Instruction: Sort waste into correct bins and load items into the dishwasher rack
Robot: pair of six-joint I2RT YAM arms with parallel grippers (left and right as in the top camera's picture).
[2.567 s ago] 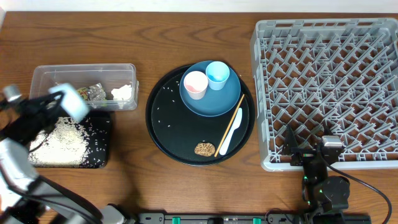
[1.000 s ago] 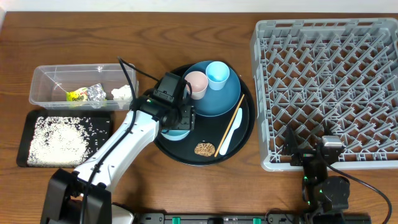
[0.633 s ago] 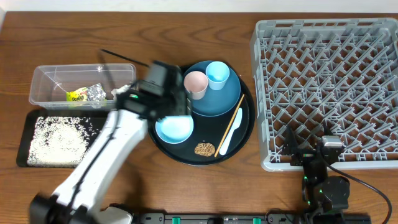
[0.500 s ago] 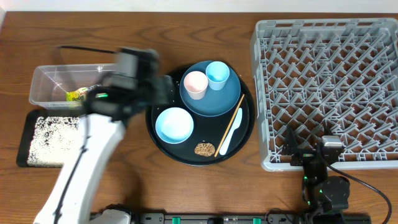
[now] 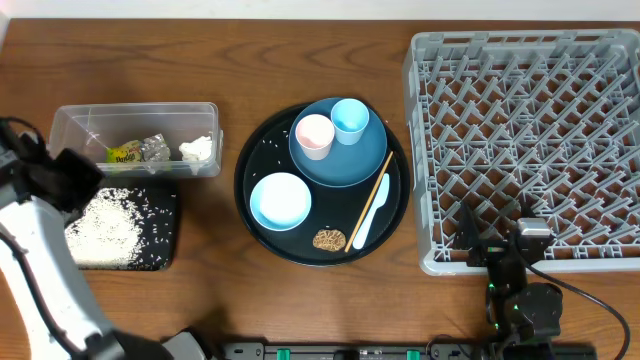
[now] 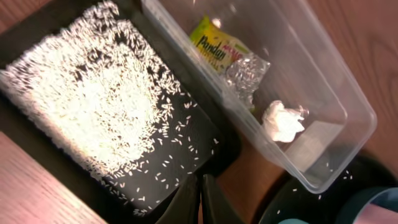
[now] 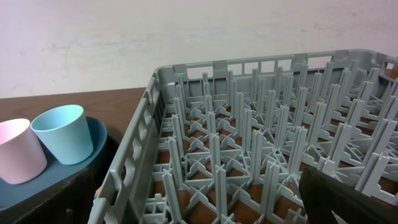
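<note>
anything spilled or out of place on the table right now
Yes. A few stray rice grains lie scattered on the round black tray, left of the dark-blue plate, rather than in the shallow black tray with the main heap. A brown food scrap also sits there, unsorted.

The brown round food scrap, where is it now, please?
Overhead, the brown food scrap lies at the bottom of the big round black tray, just left of the white plastic spoon.

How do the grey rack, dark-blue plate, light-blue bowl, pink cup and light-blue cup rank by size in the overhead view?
1. grey dishwasher rack
2. dark-blue plate
3. light-blue bowl
4. pink cup and light-blue cup: they look about alike, so they are not ranked.
</note>
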